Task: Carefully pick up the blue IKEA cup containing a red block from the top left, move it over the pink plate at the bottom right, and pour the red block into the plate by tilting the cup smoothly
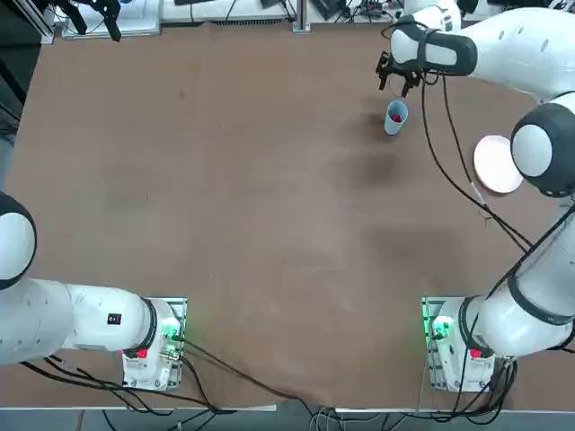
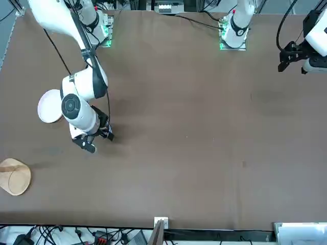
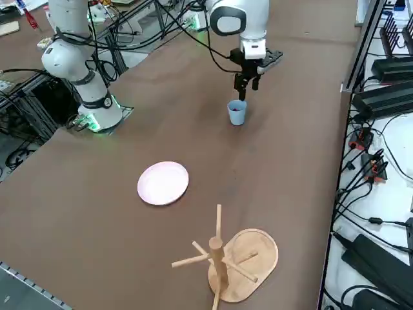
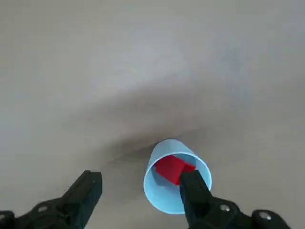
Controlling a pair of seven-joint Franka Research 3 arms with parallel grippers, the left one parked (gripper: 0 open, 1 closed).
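My right claw [image 4: 140,198] hangs above the far part of the brown desk [image 1: 252,197], its two black fingers [image 4: 78,193] spread wide and grasping nothing. In the wrist view one finger stands in front of the rim of the small light-blue plastic cup [image 4: 176,183], while the other finger stands well off to the side over bare desk, so the cup is only partly between them. From the right side view my claw [image 3: 248,81] points down and sits above the cup [image 3: 237,112], not touching it; from overhead my claw [image 1: 395,79] shows just beyond the cup [image 1: 395,117], toward the far edge of the desk.

The cup stands upright on the desk with its round mouth open to the ceiling. Inside it lies the tiny bright red cube [image 4: 172,168], resting on the bottom and visible through the mouth in the wrist view; the cube [image 1: 396,116] also shows as a red spot overhead.

The small round pale pink plate [image 3: 163,183] lies flat on the desk, well apart from the cup and nearer my base. Overhead, the plate [image 1: 494,166] is partly covered by my arm's elbow.

Further out, near the desk's edge on my right, a tan wooden oval base with an upright post and pegs [image 3: 229,258] stands beyond the plate, apart from it and from the cup.
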